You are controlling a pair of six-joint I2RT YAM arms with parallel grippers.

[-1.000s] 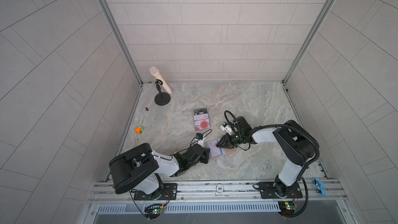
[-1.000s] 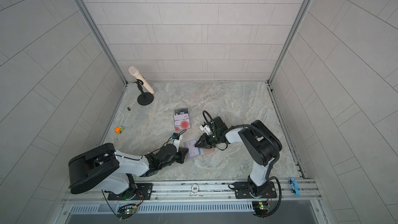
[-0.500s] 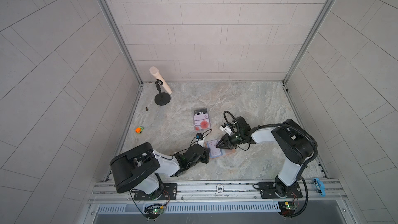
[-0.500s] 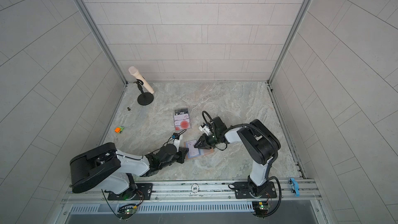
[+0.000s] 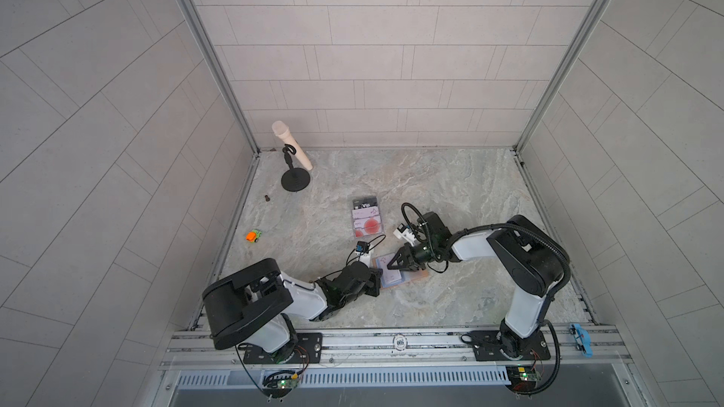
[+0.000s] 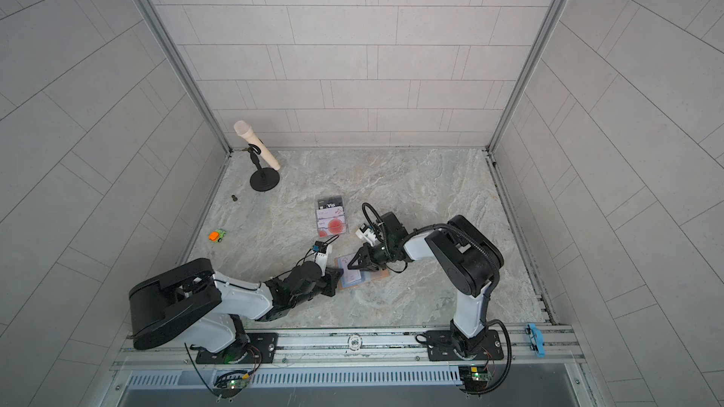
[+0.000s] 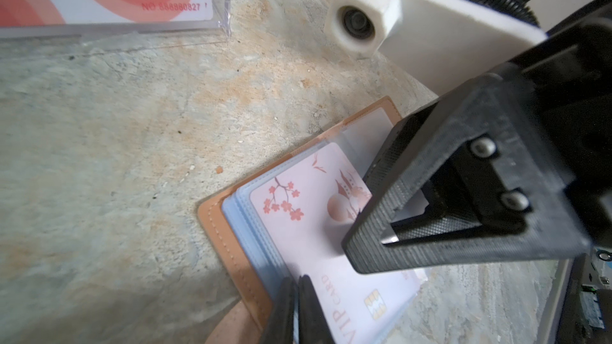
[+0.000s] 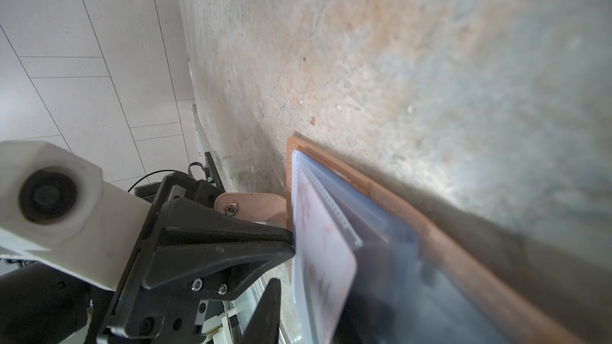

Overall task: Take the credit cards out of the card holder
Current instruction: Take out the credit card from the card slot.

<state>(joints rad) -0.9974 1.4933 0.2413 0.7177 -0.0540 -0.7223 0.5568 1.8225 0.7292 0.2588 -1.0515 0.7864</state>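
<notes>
Tan card holder (image 7: 228,243) open on table (image 7: 99,160), left gripper (image 7: 296,284) pinched shut on its sleeve edge, right gripper (image 7: 351,246) narrow, seemingly nipping 1 pink VIP card (image 7: 298,226)

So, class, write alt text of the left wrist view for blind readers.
An open card holder lies on a stone table, a pink VIP card on top. The right gripper touches the card; the left gripper pinches the holder.

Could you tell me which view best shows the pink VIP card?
The left wrist view: the VIP card is close, lettering and chip clear, in the card holder. The right wrist view shows it oblique and blurred; both top views, a pale patch.
</notes>
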